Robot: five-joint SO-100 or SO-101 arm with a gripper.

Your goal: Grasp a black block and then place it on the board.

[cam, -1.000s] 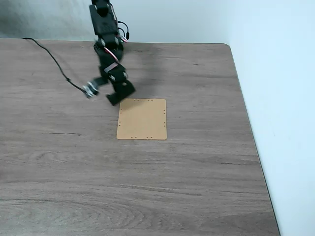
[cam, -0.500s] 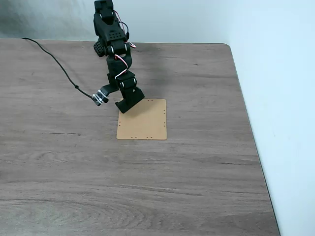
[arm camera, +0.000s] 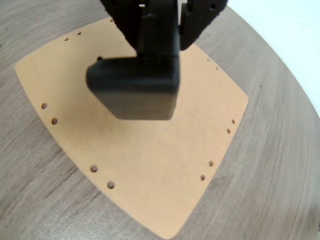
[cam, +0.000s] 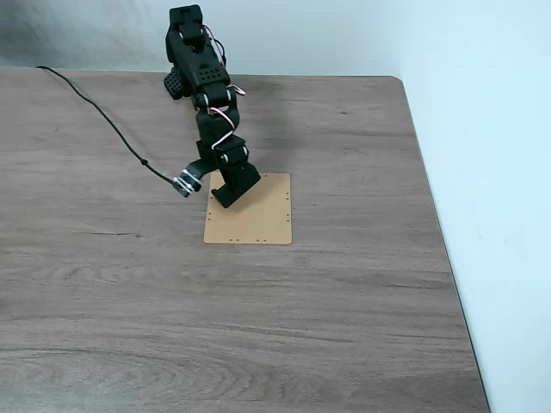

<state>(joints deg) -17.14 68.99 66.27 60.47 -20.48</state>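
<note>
- Grasp stage is being judged as done: black block [arm camera: 135, 87] is being carried in the tool [arm camera: 159, 37], seen in the wrist view as a dark bar end-on below the fingers.
- Tool is being kept pressed onto the black block; fingers are being seen clamped on its upper part, no gap visible.
- Black block is being held above the board [arm camera: 150, 165], over the half nearer the arm; whether it is touching the surface cannot be told from the wrist view.
- In the fixed view the tool [cam: 231, 191] is being shown over the upper-left part of the board [cam: 263, 219]; the block itself is not being resolved there against the black arm.
- Board is lying flat on the counter [cam: 344, 301], edge holes visible, nothing else resting on it.
- Remaining, as a judgement: block is yet to be lowered fully, released, and the tool pulled clear.
- Risk being flagged: placement is close to the board's edge, so a drop here could leave the block overhanging.
</note>
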